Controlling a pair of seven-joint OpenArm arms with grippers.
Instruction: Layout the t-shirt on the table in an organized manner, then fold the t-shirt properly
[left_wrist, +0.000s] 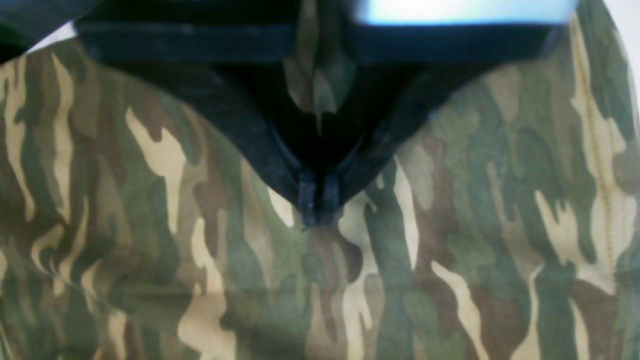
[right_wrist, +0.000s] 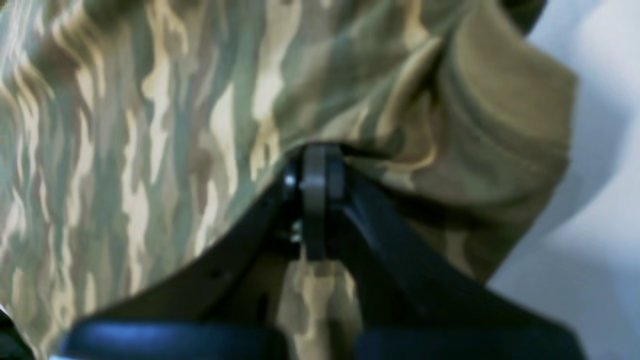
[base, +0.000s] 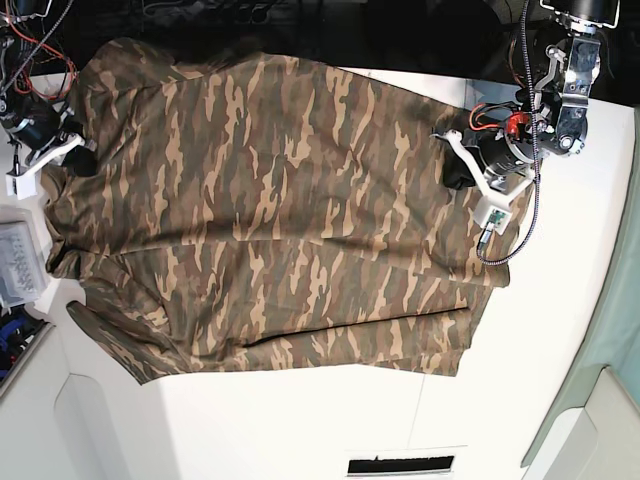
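The large soft camouflage-print cloth t-shirt (base: 270, 210) in olive, brown and tan is spread over the wide flat white table (base: 560, 330), filling the upper and middle of the base view, with a layer doubled along its lower edge. In the left wrist view the left gripper (left_wrist: 317, 207) is seen clenched, a pinch of camo cloth caught between its black fingers; in the base view it is placed at the shirt's right edge. The right gripper (right_wrist: 315, 165) is likewise clenched on a bunched fold of fabric, placed at the shirt's upper left edge in the base view. The step in hand is judged to be layout or an early fold, both edges gripped. For the next move, the left pinch should be let go, the right one kept tight and the cloth carried evenly, so wrinkles are not dragged in.
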